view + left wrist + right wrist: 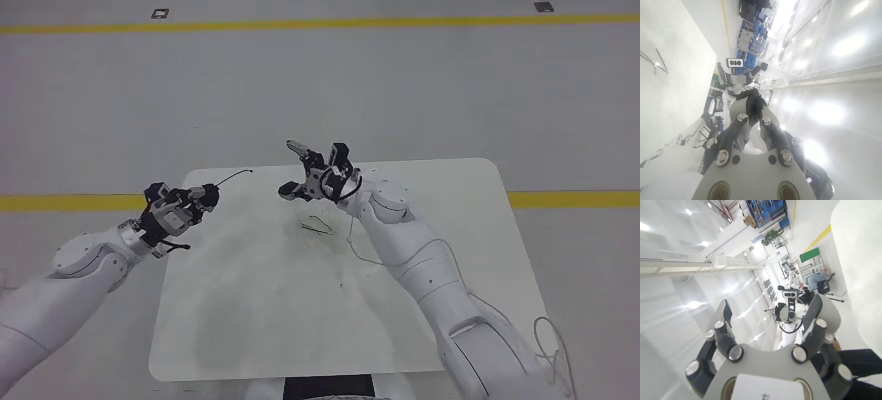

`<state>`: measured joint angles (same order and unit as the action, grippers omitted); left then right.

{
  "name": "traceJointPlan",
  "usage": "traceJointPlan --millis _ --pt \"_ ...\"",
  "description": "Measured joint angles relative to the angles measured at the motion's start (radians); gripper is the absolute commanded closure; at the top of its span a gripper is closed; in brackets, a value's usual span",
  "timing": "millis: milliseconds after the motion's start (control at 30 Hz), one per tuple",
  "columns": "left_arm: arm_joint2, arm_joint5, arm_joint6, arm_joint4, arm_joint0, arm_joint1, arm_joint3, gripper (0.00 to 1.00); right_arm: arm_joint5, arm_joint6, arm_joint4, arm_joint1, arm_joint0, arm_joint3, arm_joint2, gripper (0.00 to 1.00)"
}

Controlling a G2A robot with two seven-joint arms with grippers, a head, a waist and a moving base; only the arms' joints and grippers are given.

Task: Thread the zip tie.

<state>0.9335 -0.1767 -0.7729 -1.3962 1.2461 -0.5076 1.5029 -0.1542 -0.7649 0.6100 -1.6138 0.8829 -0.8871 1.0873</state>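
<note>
Currently the zip tie (pixel 233 178), a thin black strip with a slight bend, is up in the air over the far left corner of the table (pixel 450 300). Its long axis runs left to right and tilts a little toward the far side. Its free tip points right, at the right pincer (pixel 293 168). Its other end is clamped in the left pincer (pixel 208 192), whose fingers are clenched tight on it, so the strip sticks out to the right of that pincer. The tip stops short of the right pincer, with a clear gap between them. The right pincer is released, its two fingers (pixel 726 311) spread wide and holding nothing, and it faces left toward the tie. On the table just near of it lie a few spare ties (pixel 318 225) in a loose crossed bunch. A thin cable (pixel 352 245) trails over the tabletop beside the right forearm.
</note>
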Motion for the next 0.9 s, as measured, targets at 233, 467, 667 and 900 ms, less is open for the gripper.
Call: traceJointPlan --millis 233,467,667,900 --pt "0.001 0.010 -0.038 0.033 -0.007 -0.012 -0.021 1.00 0.040 -0.070 0.112 -0.024 -0.034 0.075 -0.024 0.00" --pt "0.001 0.010 -0.038 0.028 -0.006 -0.012 -0.021 1.00 0.043 -0.051 0.139 -0.024 -0.010 0.044 -0.020 0.00" --pt "0.001 0.010 -0.038 0.028 -0.006 -0.012 -0.021 1.00 0.042 -0.086 0.153 -0.025 0.010 0.020 -0.031 0.50" --pt "0.001 0.010 -0.038 0.028 -0.006 -0.012 -0.021 1.00 0.046 -0.107 0.165 -0.031 0.008 0.032 -0.050 0.75"
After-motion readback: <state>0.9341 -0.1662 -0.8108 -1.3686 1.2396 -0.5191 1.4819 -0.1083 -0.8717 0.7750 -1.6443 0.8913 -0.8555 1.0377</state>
